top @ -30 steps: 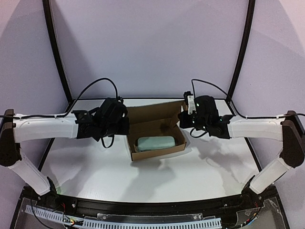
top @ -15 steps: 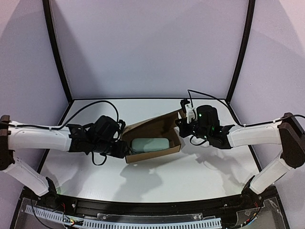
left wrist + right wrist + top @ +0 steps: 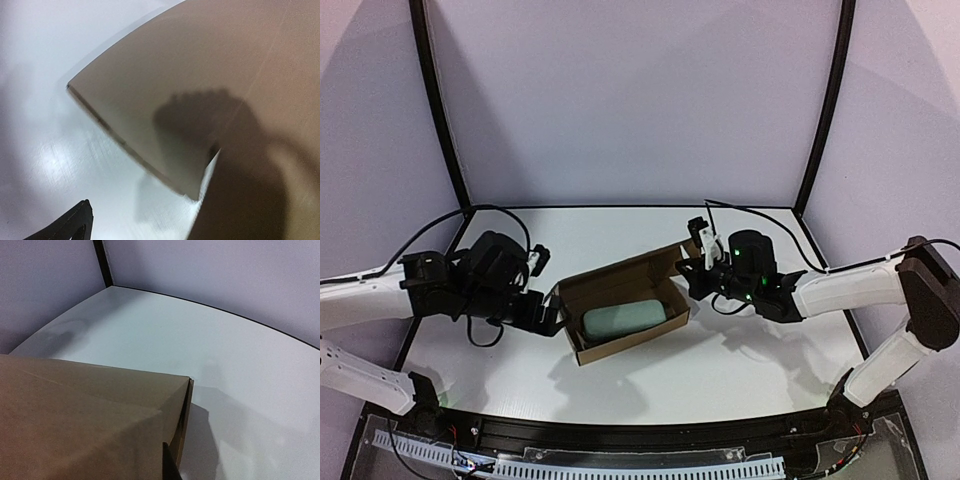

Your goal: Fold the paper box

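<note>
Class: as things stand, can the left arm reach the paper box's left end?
Probably yes. The left gripper is open right beside the left end of the paper box, and nothing shows between them.

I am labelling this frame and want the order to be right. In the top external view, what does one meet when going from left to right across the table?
left end effector → paper box → right end effector
</note>
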Tool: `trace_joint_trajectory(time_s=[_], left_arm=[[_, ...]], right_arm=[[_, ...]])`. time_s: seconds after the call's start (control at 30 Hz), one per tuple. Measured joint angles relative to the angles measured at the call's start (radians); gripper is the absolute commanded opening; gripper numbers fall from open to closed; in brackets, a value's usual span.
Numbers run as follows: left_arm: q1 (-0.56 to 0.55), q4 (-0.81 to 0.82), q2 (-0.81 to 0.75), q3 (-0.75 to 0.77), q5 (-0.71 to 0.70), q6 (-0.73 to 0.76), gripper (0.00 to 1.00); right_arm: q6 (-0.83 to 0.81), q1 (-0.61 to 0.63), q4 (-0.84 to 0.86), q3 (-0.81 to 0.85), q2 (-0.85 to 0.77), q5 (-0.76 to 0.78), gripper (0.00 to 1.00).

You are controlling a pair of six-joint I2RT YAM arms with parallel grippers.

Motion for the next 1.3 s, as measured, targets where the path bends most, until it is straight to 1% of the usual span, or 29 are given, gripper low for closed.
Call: trace_joint_trajectory(time_s=[0.07,0.17,0.2,0.33,0.4,0.43,0.47,0.5,0.53,0.6,0.63,0.67,0.7,0.8,0.83,0.9,0.93,0.97,1.0,1.07,1.1,1.13,1.17,1.2,1.23,1.3], left_arm=[[0.000,-0.064,-0.036,0.000,-0.010,-0.006,0.99],[0.000,-0.111,-0.094,0.000,-0.012,-0.011,0.99],[0.000,-0.136,-0.167,0.003,-0.011,-0.016,0.99],[0.000,-0.138,-0.314,0.036,0.020,-0.018,0.99],[-0.001,-0.137,-0.362,0.067,-0.002,-0.026,0.99],[-0.004,-0.150,-0.382,0.112,-0.054,-0.051,0.99],[-0.004,-0.152,-0.384,0.129,-0.071,-0.063,0.99],[-0.005,-0.164,-0.369,0.191,-0.134,-0.098,0.99],[-0.005,-0.166,-0.350,0.220,-0.163,-0.117,0.99],[-0.004,-0.185,-0.249,0.328,-0.252,-0.169,0.99],[0.000,-0.189,-0.150,0.398,-0.292,-0.191,0.99],[0.006,-0.183,-0.087,0.430,-0.303,-0.200,0.99],[0.021,-0.182,0.010,0.482,-0.304,-0.204,0.99],[0.079,-0.163,0.285,0.591,-0.250,-0.198,0.99],[0.093,-0.159,0.334,0.603,-0.235,-0.192,0.99],[0.127,-0.150,0.465,0.616,-0.177,-0.159,0.99],[0.140,-0.150,0.515,0.616,-0.144,-0.142,0.99],[0.146,-0.150,0.543,0.616,-0.118,-0.128,0.99],[0.150,-0.150,0.578,0.616,-0.079,-0.108,0.99],[0.150,-0.148,0.597,0.613,-0.029,-0.083,0.99],[0.149,-0.140,0.597,0.607,-0.006,-0.071,0.99],[0.147,-0.132,0.593,0.602,0.012,-0.060,0.99],[0.146,-0.125,0.591,0.597,0.021,-0.054,0.99],[0.146,-0.106,0.586,0.587,0.043,-0.042,0.99],[0.146,-0.089,0.585,0.574,0.064,-0.027,0.99],[0.146,-0.070,0.585,0.554,0.097,-0.011,0.99]], right_arm=[[0.011,0.002,0.006,0.000,0.005,0.009,0.00],[0.024,0.004,0.013,0.000,0.010,0.017,0.00],[0.033,0.005,0.019,0.000,0.013,0.019,0.00],[0.040,0.005,0.029,-0.002,0.016,0.016,0.00],[0.040,0.005,0.037,-0.006,0.016,0.014,0.00],[0.037,0.005,0.043,-0.011,0.016,0.012,0.00],[0.037,0.005,0.045,-0.012,0.016,0.012,0.00],[0.032,0.005,0.056,-0.020,0.015,0.010,0.00],[0.029,0.005,0.062,-0.024,0.015,0.010,0.00],[0.023,0.005,0.069,-0.030,0.015,0.009,0.00],[0.018,0.005,0.072,-0.031,0.015,0.008,0.01],[0.015,0.005,0.072,-0.031,0.015,0.006,0.02],[0.009,0.005,0.072,-0.031,0.014,0.003,0.04],[-0.006,0.005,0.053,-0.031,0.005,-0.010,0.12],[-0.006,0.005,0.035,-0.029,-0.004,-0.019,0.22],[-0.005,0.008,-0.052,-0.037,-0.026,-0.041,0.48],[-0.006,0.010,-0.086,-0.045,-0.036,-0.048,0.54],[-0.004,0.012,-0.117,-0.055,-0.051,-0.056,0.62],[-0.005,0.014,-0.141,-0.066,-0.069,-0.064,0.69],[-0.007,0.017,-0.183,-0.085,-0.117,-0.085,0.78],[-0.014,0.018,-0.206,-0.093,-0.149,-0.101,0.82],[-0.010,0.018,-0.220,-0.097,-0.173,-0.112,0.83],[-0.015,0.019,-0.227,-0.099,-0.187,-0.120,0.88],[-0.017,0.019,-0.249,-0.106,-0.233,-0.140,0.94],[-0.024,0.019,-0.267,-0.110,-0.272,-0.153,0.97],[-0.030,0.019,-0.306,-0.121,-0.348,-0.171,0.98]])
